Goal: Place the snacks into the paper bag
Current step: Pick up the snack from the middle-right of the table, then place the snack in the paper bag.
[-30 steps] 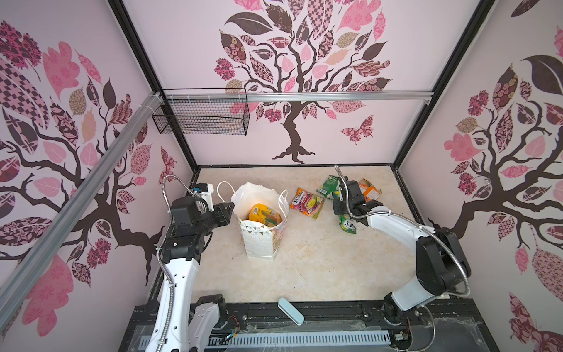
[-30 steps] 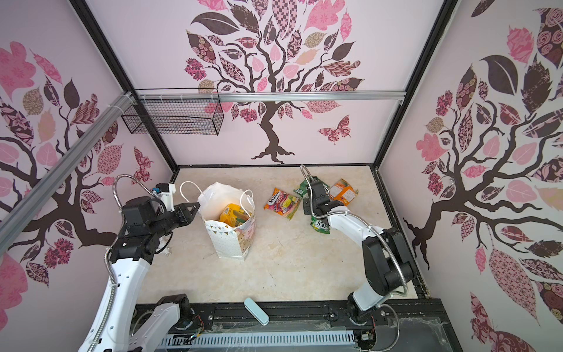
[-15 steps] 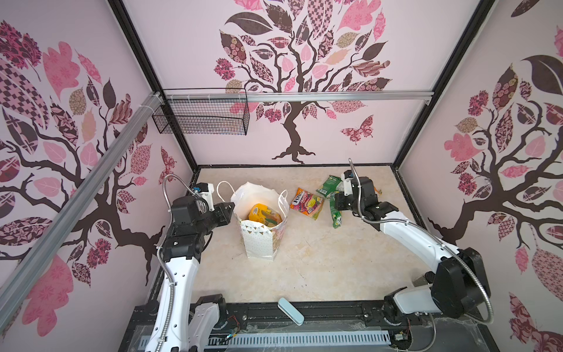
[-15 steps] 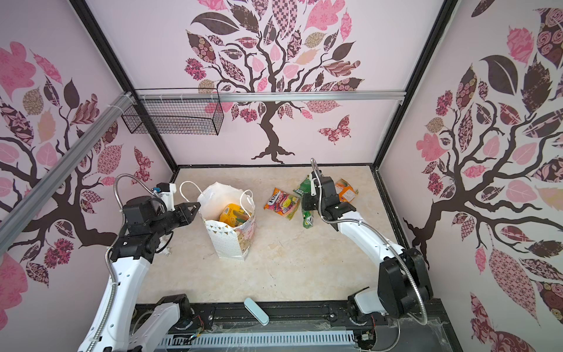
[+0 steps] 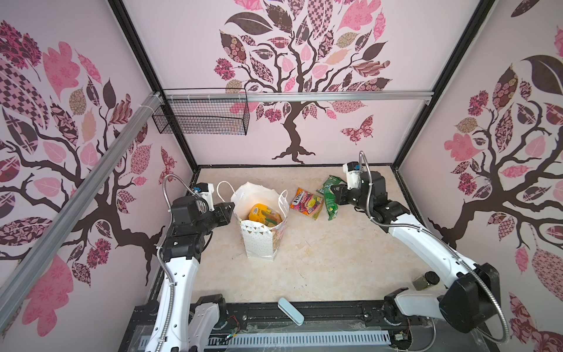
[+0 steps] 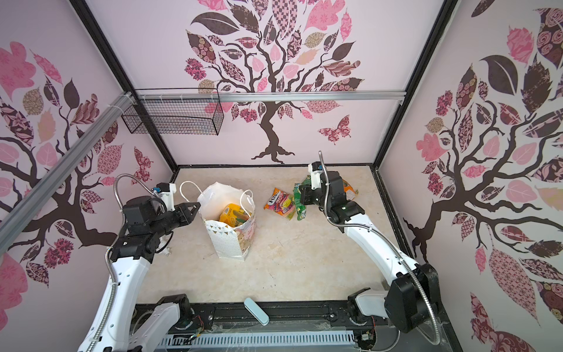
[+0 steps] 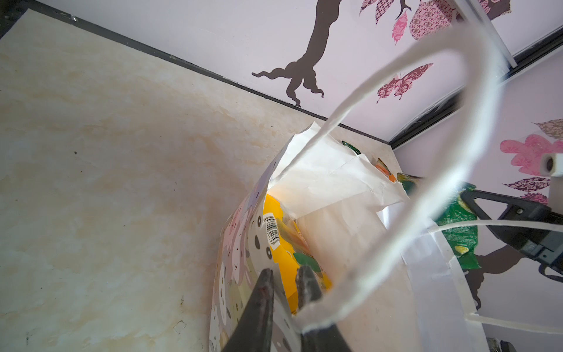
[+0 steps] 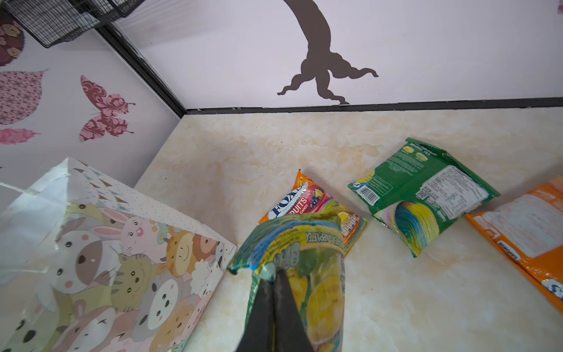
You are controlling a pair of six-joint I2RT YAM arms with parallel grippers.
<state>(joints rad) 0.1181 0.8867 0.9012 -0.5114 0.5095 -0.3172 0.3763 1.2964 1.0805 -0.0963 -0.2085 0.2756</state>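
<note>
**Left side.** The left claw [image 5: 227, 210] [image 7: 285, 272] is almost closed and pinches the left rim of the paper bag [image 5: 259, 243]. The left wrist view shows one finger outside the bag wall and one inside, beside the root of a white cord handle [image 7: 353, 100].

**Paper bag.** It stands upright on the table [image 5: 320, 259], left of centre and nearer the left edge, with its mouth open. A yellow packet [image 5: 262, 213] [image 7: 271, 210] is already inside.

**Right of the bag.** An orange FOXS packet [image 5: 306, 202] [image 8: 301, 198] lies flat on the table, apart from the bag and toward the back edge.

**Right claw.** The right claw [image 5: 335, 195] [image 8: 275, 274] is fully closed on the top edge of a green-yellow packet [image 5: 330, 207] [image 8: 307, 243]. The packet hangs from the claw just right of the FOXS packet. It cannot be told whether its lower end clears the table.

**Back right corner.** A green packet [image 8: 423, 195] lies printed back up. An orange packet [image 8: 524, 225] [image 6: 350, 190] lies just beside it, nearer the right edge.

**Front edge.** A pale blue bar [image 5: 291, 311] lies near the middle.
</note>
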